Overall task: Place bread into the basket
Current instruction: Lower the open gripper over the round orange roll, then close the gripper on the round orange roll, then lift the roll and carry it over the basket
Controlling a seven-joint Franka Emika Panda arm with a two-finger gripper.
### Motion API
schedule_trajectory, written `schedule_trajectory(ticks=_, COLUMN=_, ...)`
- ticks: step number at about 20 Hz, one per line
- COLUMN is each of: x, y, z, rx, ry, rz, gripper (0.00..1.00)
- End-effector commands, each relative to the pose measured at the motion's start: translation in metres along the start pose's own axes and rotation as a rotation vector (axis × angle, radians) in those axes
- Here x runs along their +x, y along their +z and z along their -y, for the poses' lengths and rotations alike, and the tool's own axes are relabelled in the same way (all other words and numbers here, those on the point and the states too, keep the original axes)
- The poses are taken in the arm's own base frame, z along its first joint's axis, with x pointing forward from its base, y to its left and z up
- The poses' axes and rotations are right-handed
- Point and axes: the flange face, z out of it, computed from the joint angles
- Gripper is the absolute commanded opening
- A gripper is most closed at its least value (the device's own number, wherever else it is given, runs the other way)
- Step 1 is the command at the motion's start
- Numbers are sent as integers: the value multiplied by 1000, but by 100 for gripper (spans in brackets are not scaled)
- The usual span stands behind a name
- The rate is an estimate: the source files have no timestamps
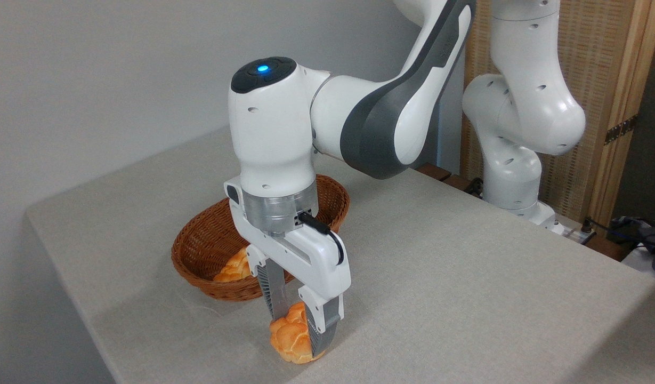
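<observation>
We saw the gripper (297, 333) straddling the bun (290, 336) on the table (466, 277), fingers apart at its sides, near the basket (199, 250).

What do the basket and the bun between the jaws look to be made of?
Basket: woven wicker, brown with a slight sheen; the strand weave shows. Bun: glossy golden-orange crust with paler creases; real bread or a plastic replica, I cannot tell.

Golden knotted bread (291, 337) on table beside brown wicker basket (199, 250).
</observation>
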Motion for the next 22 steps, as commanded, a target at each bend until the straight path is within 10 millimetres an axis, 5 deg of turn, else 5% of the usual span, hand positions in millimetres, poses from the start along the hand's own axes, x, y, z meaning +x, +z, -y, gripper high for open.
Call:
schedule_trajectory(ticks=1, x=-3, y=0, z=3, rx=13, ry=8, rz=-4, gripper=55)
schedule_trajectory(ticks=13, x=-3, y=-4, z=3, rx=11, ry=1, rz=-16, gripper=55)
schedule_trajectory(ticks=22, x=-15, y=-57, z=7, rx=53, ry=-29, rz=-96, gripper=57)
